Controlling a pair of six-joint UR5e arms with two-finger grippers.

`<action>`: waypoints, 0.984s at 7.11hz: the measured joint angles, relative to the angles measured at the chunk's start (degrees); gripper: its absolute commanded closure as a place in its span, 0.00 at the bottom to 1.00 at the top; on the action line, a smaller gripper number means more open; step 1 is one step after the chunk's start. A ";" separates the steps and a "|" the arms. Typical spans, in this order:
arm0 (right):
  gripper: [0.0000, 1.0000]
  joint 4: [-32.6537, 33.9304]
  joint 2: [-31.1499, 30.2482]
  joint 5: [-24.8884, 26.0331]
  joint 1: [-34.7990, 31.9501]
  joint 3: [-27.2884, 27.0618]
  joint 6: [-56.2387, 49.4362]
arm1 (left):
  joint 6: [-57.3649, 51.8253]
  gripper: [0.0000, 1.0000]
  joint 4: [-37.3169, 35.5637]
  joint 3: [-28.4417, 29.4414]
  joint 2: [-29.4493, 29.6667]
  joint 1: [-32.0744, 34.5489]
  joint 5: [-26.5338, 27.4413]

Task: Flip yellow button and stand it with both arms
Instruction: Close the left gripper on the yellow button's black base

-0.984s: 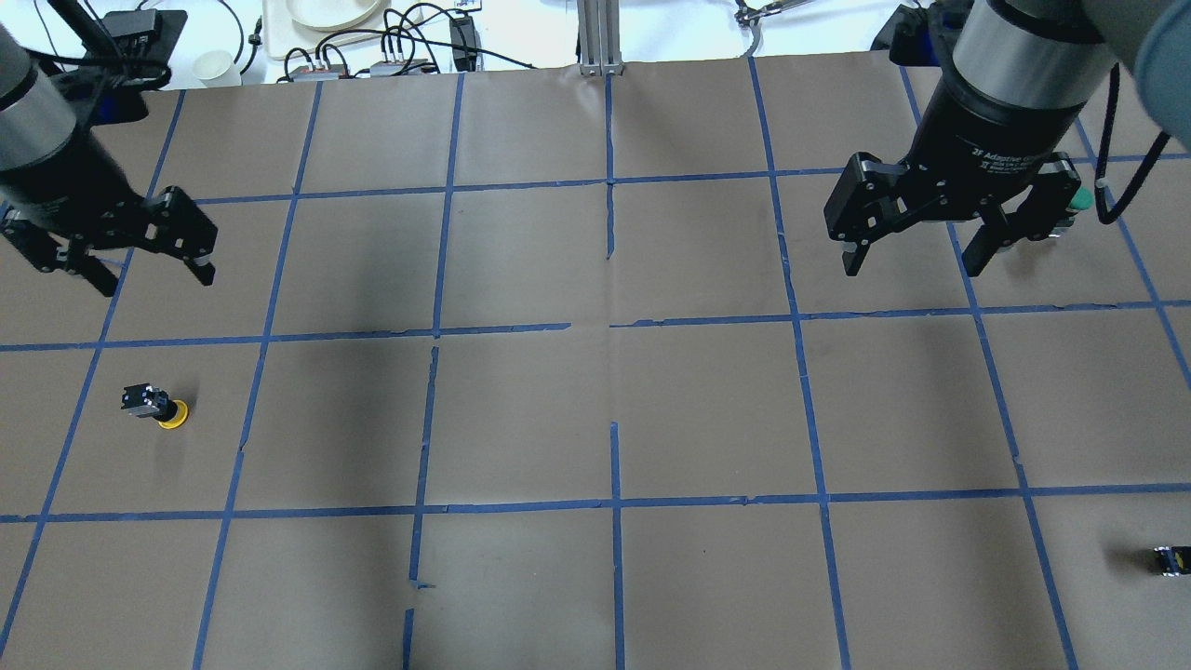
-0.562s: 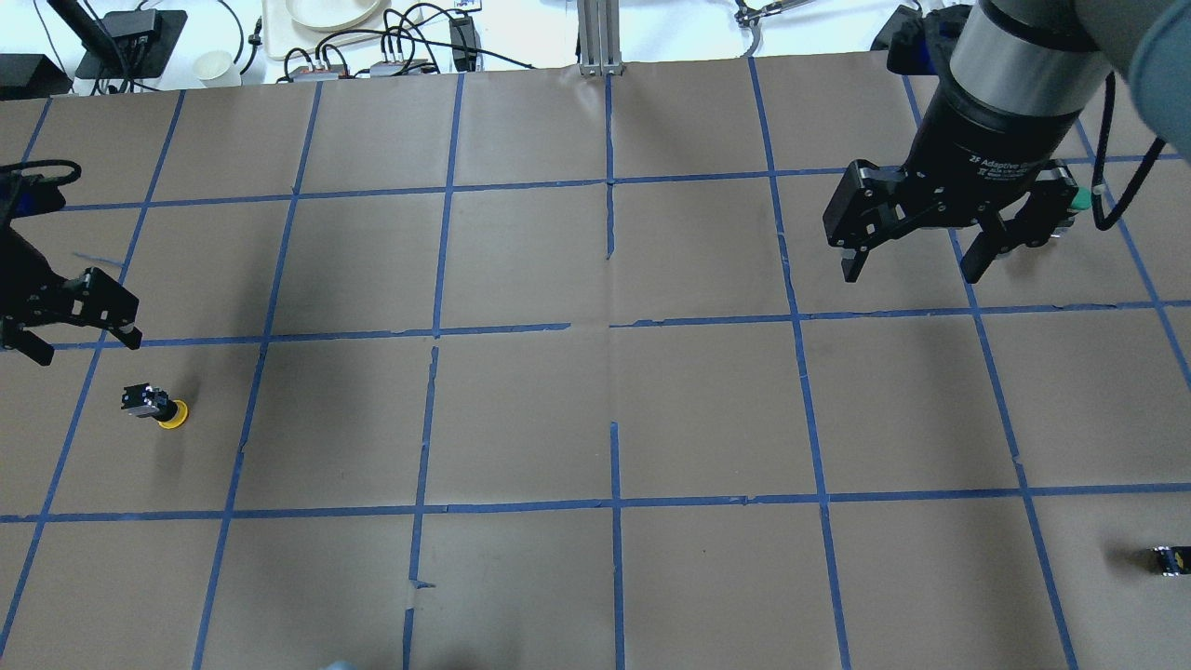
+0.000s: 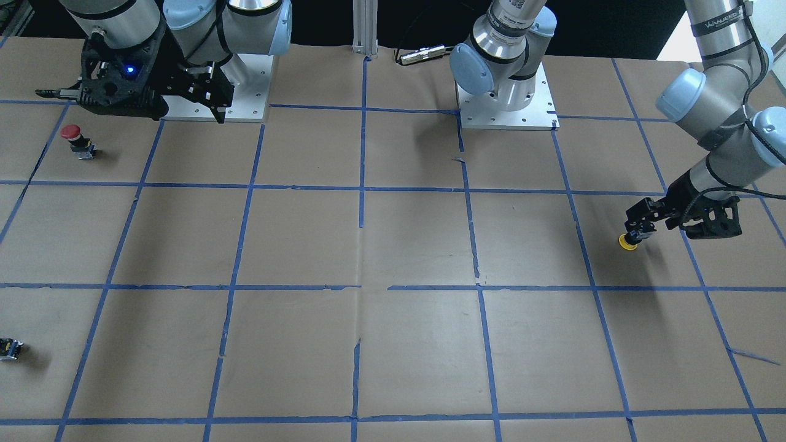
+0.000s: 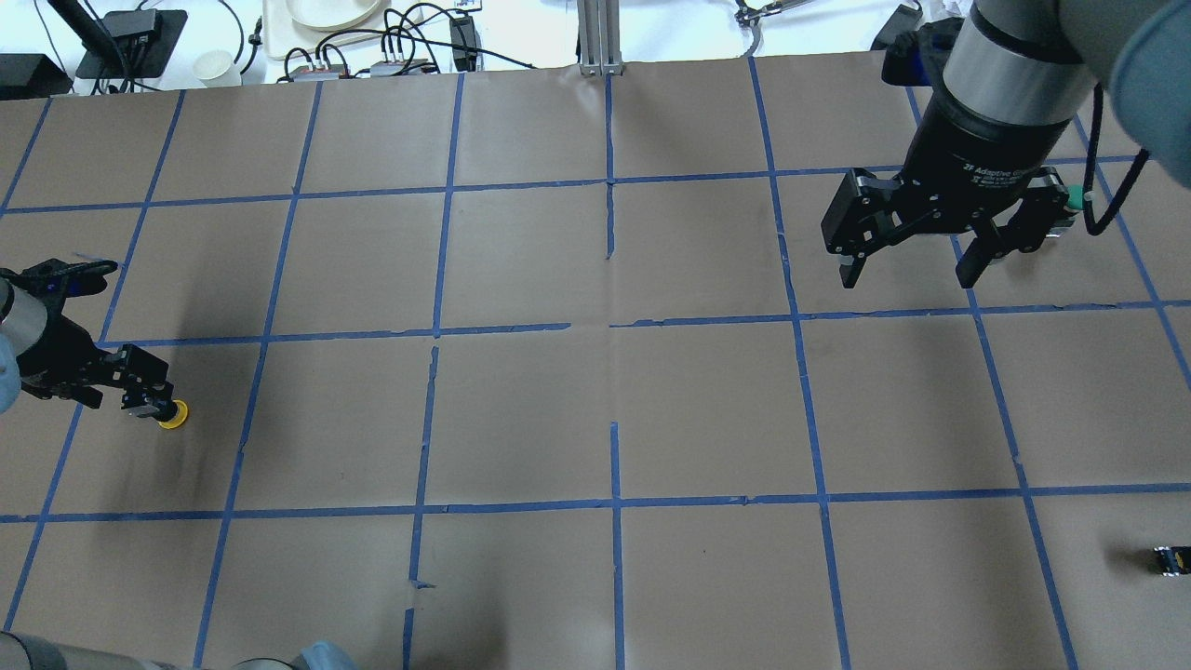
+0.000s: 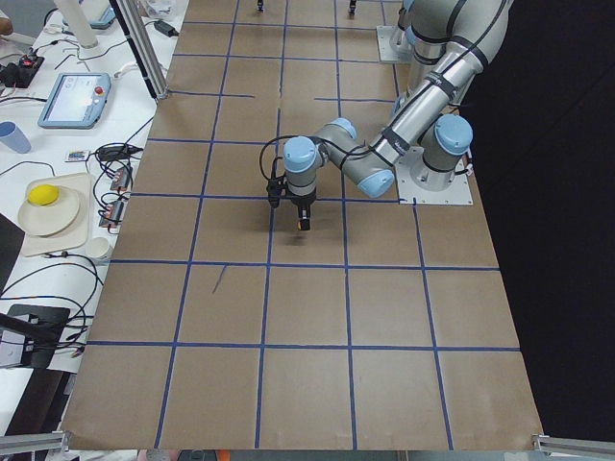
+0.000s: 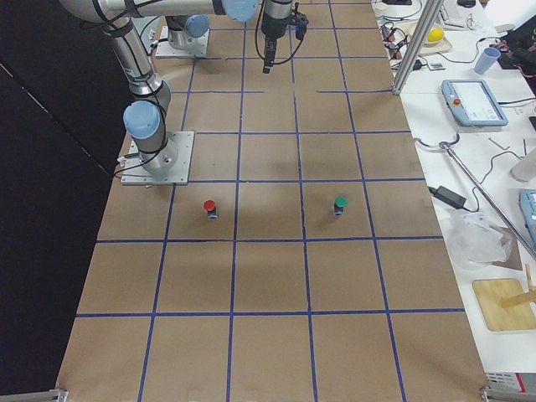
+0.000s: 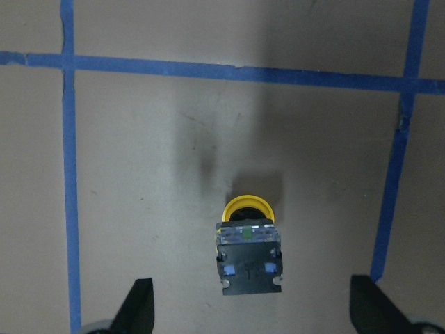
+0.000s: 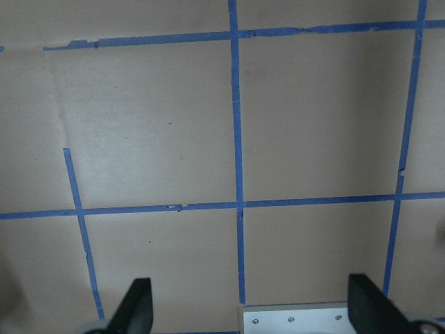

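Note:
The yellow button [image 4: 171,415] lies on its side on the brown paper at the table's left. Its yellow cap points toward the table's middle and its black and grey body points outward. It also shows in the front view [image 3: 627,243] and in the left wrist view [image 7: 249,245]. My left gripper [image 4: 126,391] is open and hangs low over the button's body. In the left wrist view [image 7: 253,316] its fingertips stand wide apart on either side of the body. My right gripper [image 4: 907,275] is open and empty, high over the far right of the table.
A red-capped button [image 3: 72,137] stands near the right arm's base plate [image 3: 245,92]. A green-capped button [image 6: 340,203] stands behind the right gripper in the overhead view. The red-capped button's black body shows at the near right edge. Blue tape lines grid the paper.
My left gripper has come down from the far left toward the yellow button and now hangs over its body, still open. The right gripper has barely shifted. The button has not moved.

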State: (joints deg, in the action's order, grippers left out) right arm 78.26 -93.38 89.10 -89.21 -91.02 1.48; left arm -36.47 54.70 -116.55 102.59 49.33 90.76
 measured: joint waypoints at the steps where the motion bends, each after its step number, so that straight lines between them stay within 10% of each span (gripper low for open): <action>1: 0.00 0.20 0.02 0.00 0.03 -0.19 0.07 | -0.05 0.18 -0.34 -0.04 0.41 -0.13 0.03; 5: 0.00 0.26 -0.02 0.23 0.75 -0.62 0.02 | 0.32 0.74 -0.48 -0.07 0.71 -0.09 0.32; 7: 0.00 0.41 -0.08 -0.19 0.85 -0.82 0.33 | 0.42 0.81 -0.54 -0.01 0.43 0.14 0.12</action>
State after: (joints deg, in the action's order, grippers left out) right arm 78.67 -93.46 88.92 -88.36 -91.84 1.81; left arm -36.06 54.15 -116.56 103.02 49.46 90.89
